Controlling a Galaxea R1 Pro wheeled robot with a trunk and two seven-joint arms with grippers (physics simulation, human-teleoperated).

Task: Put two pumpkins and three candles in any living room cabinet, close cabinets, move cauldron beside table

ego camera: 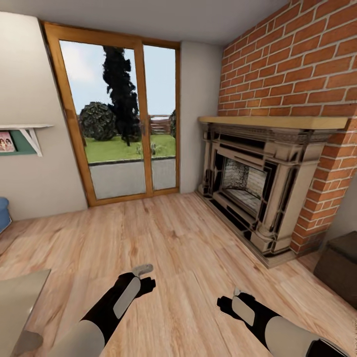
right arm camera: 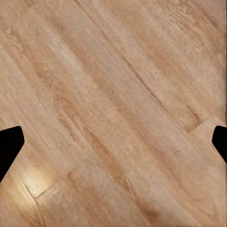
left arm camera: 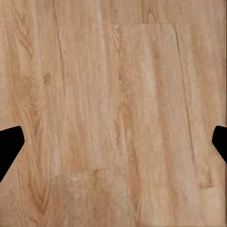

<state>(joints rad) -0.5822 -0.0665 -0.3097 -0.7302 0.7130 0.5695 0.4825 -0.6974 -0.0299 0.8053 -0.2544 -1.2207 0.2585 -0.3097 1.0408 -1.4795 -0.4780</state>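
The dark brown boxy piece of furniture point(ego camera: 339, 267) at the right is cut off by the head view's edge, so its full shape cannot be told. The rounded blue object point(ego camera: 4, 213) at the left edge shows just a sliver. A pale flat slab point(ego camera: 20, 297) at the lower left is cropped too. The small pink picture point(ego camera: 6, 142) under the white wall shelf point(ego camera: 25, 128) is too blurred to read.

Wood floor point(ego camera: 173, 238), brick fireplace point(ego camera: 258, 193), glass patio door point(ego camera: 121, 116)
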